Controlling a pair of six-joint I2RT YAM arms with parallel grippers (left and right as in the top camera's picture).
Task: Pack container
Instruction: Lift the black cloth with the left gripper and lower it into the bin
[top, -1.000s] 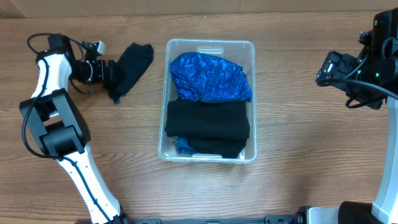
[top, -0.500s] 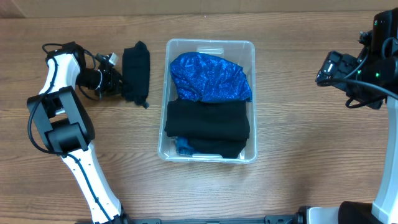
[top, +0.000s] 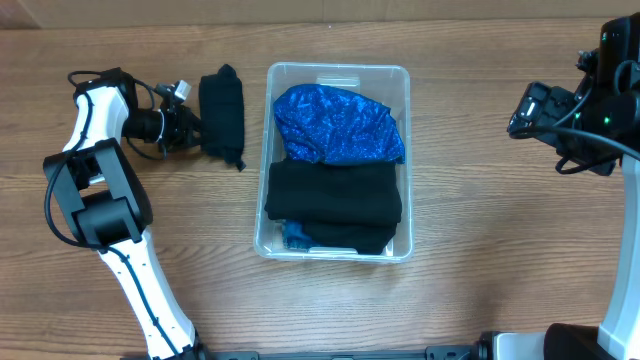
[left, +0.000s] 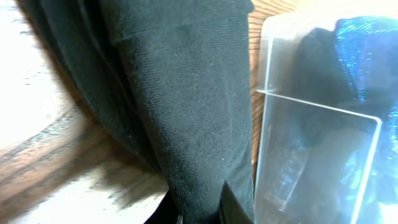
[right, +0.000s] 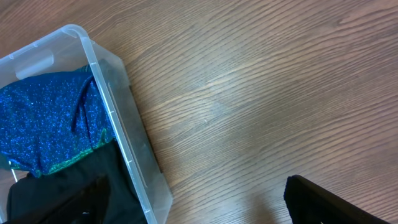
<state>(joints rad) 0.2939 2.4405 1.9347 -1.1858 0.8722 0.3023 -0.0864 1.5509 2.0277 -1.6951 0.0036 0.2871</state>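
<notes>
The clear container stands mid-table holding a sparkly blue cloth at its far end and a folded black cloth at its near end. A loose black cloth lies on the wood just left of the container, and my left gripper is shut on its left edge. In the left wrist view the black cloth fills the middle, pinched in the left gripper, with the container wall to the right. My right gripper hangs open right of the container, over bare wood.
In the right wrist view the container's corner sits at the left with the blue cloth inside, and the right gripper spans wood grain. The table's far edge runs along the top.
My left gripper has shut on the loose black cloth and shifted it right, so it now lies straight beside the container. The right arm has not moved.
</notes>
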